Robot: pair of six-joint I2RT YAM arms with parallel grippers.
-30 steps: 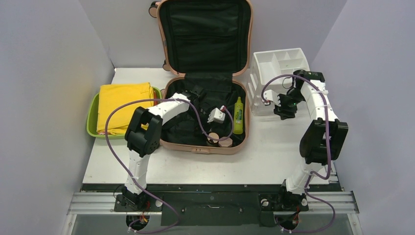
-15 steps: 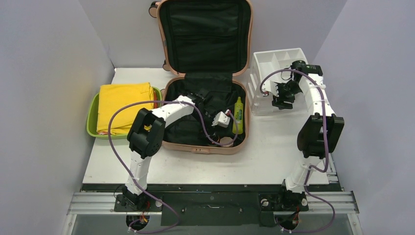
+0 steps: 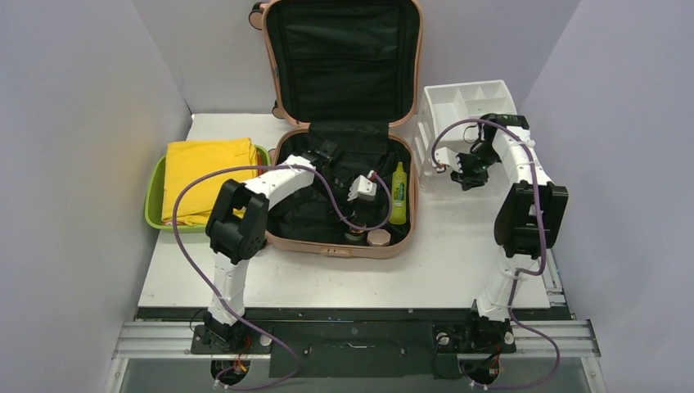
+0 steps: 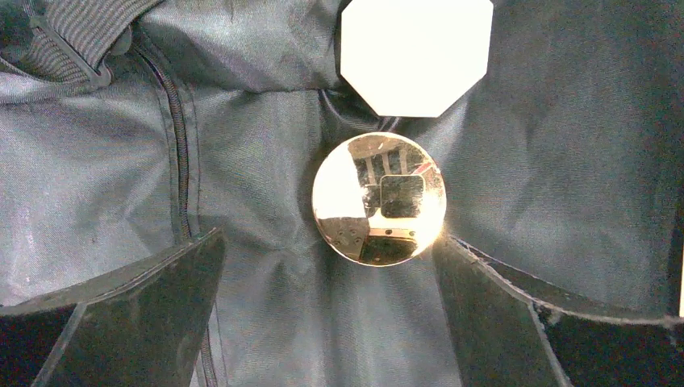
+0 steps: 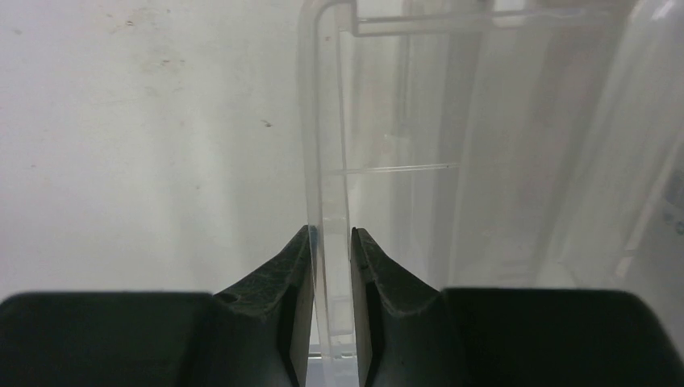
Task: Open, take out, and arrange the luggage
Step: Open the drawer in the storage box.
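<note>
The salmon-pink luggage (image 3: 344,247) lies open on the table, its lid (image 3: 342,57) standing upright at the back and showing black lining. My left gripper (image 3: 360,196) reaches into the lower half. It is open (image 4: 327,322) above the lining, with a round gold-lidded jar (image 4: 378,198) just beyond its fingertips and untouched. A white octagonal lid (image 4: 415,48) lies past that jar. My right gripper (image 3: 458,169) is beside the luggage, shut (image 5: 331,242) on a thin clear wall (image 5: 327,121) of the white drawer organizer (image 3: 466,102).
A lime-green bottle (image 3: 398,192) lies along the luggage's right inner edge. A green tub (image 3: 152,196) holding a folded yellow cloth (image 3: 205,176) stands left of the luggage. A black strap (image 4: 89,32) and a zip cross the lining.
My right gripper moved up to the organizer's near-left corner and closed on its wall. My left gripper shifted a little inside the luggage and stayed open.
</note>
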